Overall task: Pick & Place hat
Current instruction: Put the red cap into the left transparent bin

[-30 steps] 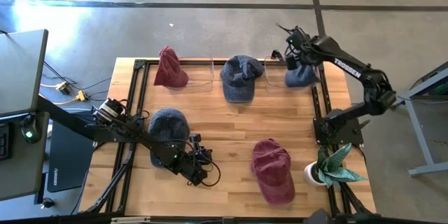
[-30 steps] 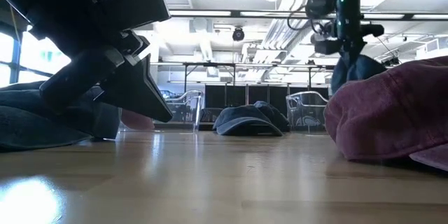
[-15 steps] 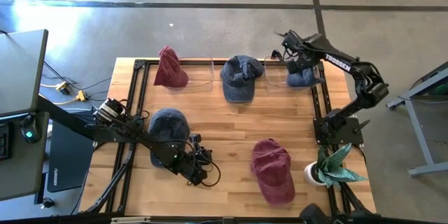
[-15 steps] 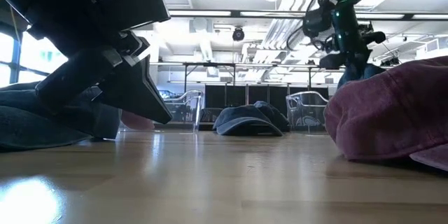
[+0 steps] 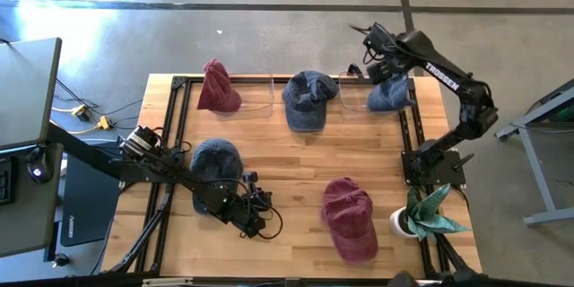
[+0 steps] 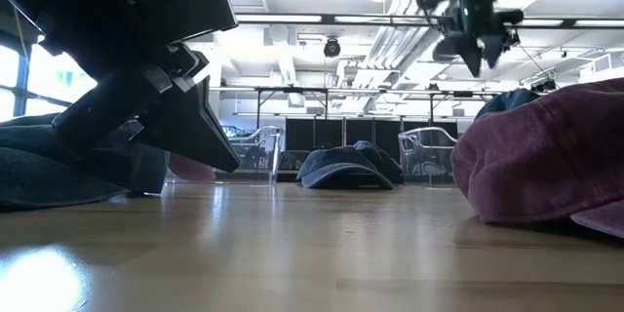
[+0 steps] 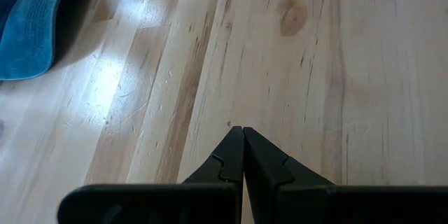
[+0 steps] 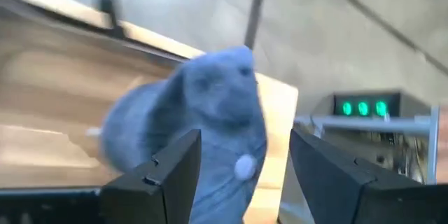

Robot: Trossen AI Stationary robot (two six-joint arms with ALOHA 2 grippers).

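The blue-grey hat (image 5: 388, 96) lies at the far right corner of the bench (image 5: 296, 157), on the clear stand there, and shows under the right wrist camera as a rounded crown with a pale button (image 8: 217, 122). The right claw (image 5: 377, 61) hangs just above and beyond it, fingers (image 8: 157, 175) spread open with nothing between them, clear of the cloth. In the low view that claw (image 6: 472, 44) points downward above the hat's dark top (image 6: 502, 102).

Along the same far edge sit a second blue hat (image 5: 307, 99) in the middle and a maroon hat (image 5: 216, 87) at the left. Nearer, a dark blue hat (image 5: 215, 166) lies at the left side and another maroon hat (image 5: 349, 218) toward the near right, with a potted plant (image 5: 423, 214) at the right edge.

The left claw (image 5: 252, 221) rests low over the near part of the bench, its fingers (image 7: 227, 161) pressed closed together on nothing, over bare wood.
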